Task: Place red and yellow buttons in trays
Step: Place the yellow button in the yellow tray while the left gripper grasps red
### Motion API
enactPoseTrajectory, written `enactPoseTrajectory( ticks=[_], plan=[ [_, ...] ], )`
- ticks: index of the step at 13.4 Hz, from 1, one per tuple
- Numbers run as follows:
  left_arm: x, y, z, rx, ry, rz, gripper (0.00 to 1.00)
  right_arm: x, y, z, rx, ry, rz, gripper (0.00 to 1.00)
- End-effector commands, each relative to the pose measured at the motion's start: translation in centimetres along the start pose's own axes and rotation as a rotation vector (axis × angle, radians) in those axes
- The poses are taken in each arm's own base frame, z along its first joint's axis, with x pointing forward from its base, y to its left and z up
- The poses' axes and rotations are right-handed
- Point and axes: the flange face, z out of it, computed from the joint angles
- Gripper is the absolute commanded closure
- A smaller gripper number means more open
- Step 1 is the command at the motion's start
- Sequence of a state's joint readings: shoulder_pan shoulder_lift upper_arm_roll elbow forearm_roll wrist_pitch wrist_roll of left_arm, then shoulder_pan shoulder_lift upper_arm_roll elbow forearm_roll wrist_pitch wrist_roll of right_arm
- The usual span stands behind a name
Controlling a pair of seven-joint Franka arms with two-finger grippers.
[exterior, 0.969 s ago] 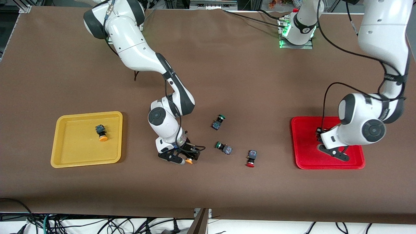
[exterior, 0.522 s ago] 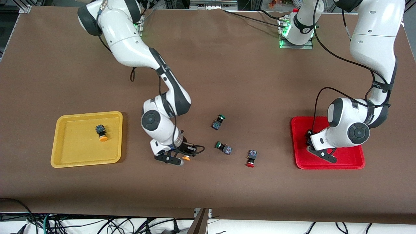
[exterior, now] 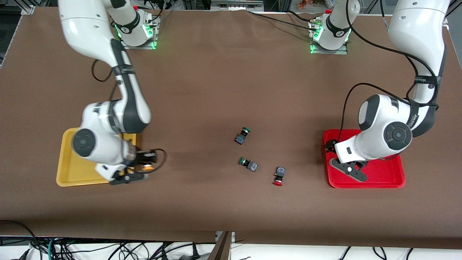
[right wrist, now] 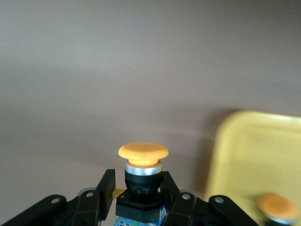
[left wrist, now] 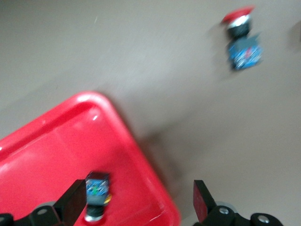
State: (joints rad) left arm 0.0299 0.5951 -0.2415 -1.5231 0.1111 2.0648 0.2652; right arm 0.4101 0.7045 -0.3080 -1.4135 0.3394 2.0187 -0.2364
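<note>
My right gripper (exterior: 139,169) is shut on a yellow button (exterior: 146,167), held cap up (right wrist: 142,157) well above the table beside the yellow tray (exterior: 68,173), at the tray's edge toward the table's middle. A second yellow button (right wrist: 277,207) lies in that tray (right wrist: 254,155); the arm hides it in the front view. My left gripper (exterior: 338,159) is open and empty over the red tray (exterior: 382,177), at its edge toward the middle. One red button (left wrist: 96,193) lies in the red tray (left wrist: 47,146). Another red button (exterior: 278,176) lies on the table (left wrist: 241,40).
Two green-capped buttons (exterior: 242,135) (exterior: 248,164) lie on the brown table near the middle, next to the loose red button. Both arm bases stand along the table's farthest edge.
My right gripper has carried the yellow button from the table's middle to the yellow tray's edge. My left gripper has shifted across the red tray toward its middle-side edge, and has opened.
</note>
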Motion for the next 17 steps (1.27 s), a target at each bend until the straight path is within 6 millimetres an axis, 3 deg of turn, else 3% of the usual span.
enactPoseTrajectory(
  ticks=[1, 3, 5, 6, 7, 8, 9, 12, 14, 17],
  plan=[
    [4.3, 6.2, 1.7, -0.054, 0.015, -0.058, 0.0, -5.1, 7.2, 2.2, 0.068, -0.023, -0.078, 1.0],
    [6.0, 11.8, 4.2, -0.052, 0.017, -0.175, 0.0, -7.1, 9.2, 5.5, 0.122, -0.026, -0.028, 1.0],
    [7.5, 14.1, 7.1, -0.039, 0.103, -0.238, 0.0, -8.9, 9.8, 8.2, 0.119, -0.023, 0.012, 1.0],
    [7.9, 14.3, 9.0, -0.022, 0.131, -0.228, 0.0, -9.2, 9.8, 8.7, 0.12, -0.027, 0.016, 0.74],
    [8.1, 14.1, 10.7, -0.015, 0.153, -0.224, 0.0, -9.1, 9.6, 8.7, 0.126, -0.029, 0.022, 0.29],
    [8.3, 14.2, 11.8, -0.022, 0.179, -0.224, 0.0, -8.7, 9.2, 7.9, 0.128, -0.02, 0.021, 0.14],
    [8.5, 14.3, 12.6, -0.026, 0.213, -0.226, 0.0, -8.2, 8.9, 6.5, 0.136, -0.009, 0.022, 0.0],
    [8.6, 14.2, 12.9, 0.002, 0.248, -0.191, 0.0, -6.6, 5.4, 0.4, 0.164, -0.028, 0.125, 0.0],
    [8.6, 13.8, 13.0, 0.026, 0.249, -0.173, 0.01, -5.7, 2.1, -5.0, 0.123, -0.043, 0.156, 0.0],
    [8.4, 14.1, 14.1, 0.025, 0.235, -0.162, 0.33, -7.1, -2.9, -12.8, 0.05, -0.016, 0.186, 0.0]
  ],
)
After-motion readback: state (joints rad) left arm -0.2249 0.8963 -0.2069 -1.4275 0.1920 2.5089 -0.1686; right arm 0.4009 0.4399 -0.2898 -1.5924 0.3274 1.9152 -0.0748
